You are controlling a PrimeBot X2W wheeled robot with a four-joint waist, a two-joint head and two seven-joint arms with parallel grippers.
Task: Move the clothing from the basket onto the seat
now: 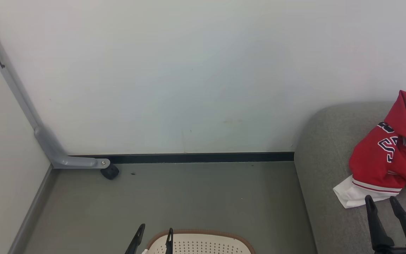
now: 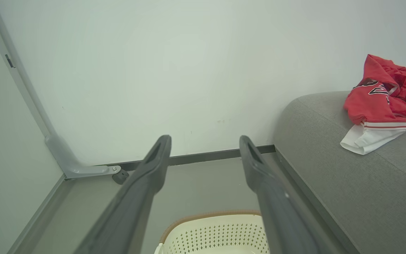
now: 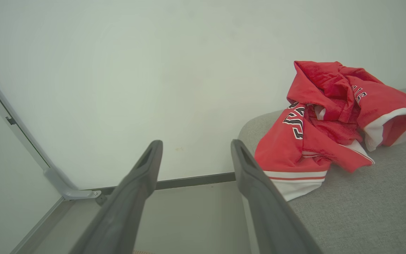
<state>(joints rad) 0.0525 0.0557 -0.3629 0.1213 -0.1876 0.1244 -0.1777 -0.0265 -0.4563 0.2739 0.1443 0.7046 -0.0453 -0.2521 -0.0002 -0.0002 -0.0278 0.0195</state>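
The left gripper (image 1: 156, 228) hangs at the near edge of the scene, its two dark fingers spread well apart with nothing between them, directly above the far end of the basket (image 1: 203, 233). Just the far curve of the cream, perforated wall and brown rim is in view, so what lies inside cannot be told.

To the right, the right gripper (image 1: 380, 199) is poised over the near part of the seat (image 1: 324, 158), its jaws likewise parted and empty, its fingertips just short of a white sleeve.

The clothing (image 1: 382, 160) lies in a crumpled heap on the grey cushion, beyond the right gripper and well apart from the basket. One piece is a red jersey with navy-and-white numerals, its white, red-striped sleeve spilling toward the near side. More red fabric is bunched on top, reaching up against the wall (image 1: 189, 70).

Left of the seat, bare grey floor (image 1: 189, 197) runs back to a dark skirting strip (image 1: 196, 157) at the foot of the pale wall. In the far left corner, a grey metal frame leg (image 1: 53, 148) slants down to a small black caster (image 1: 110, 172) resting on the floor.
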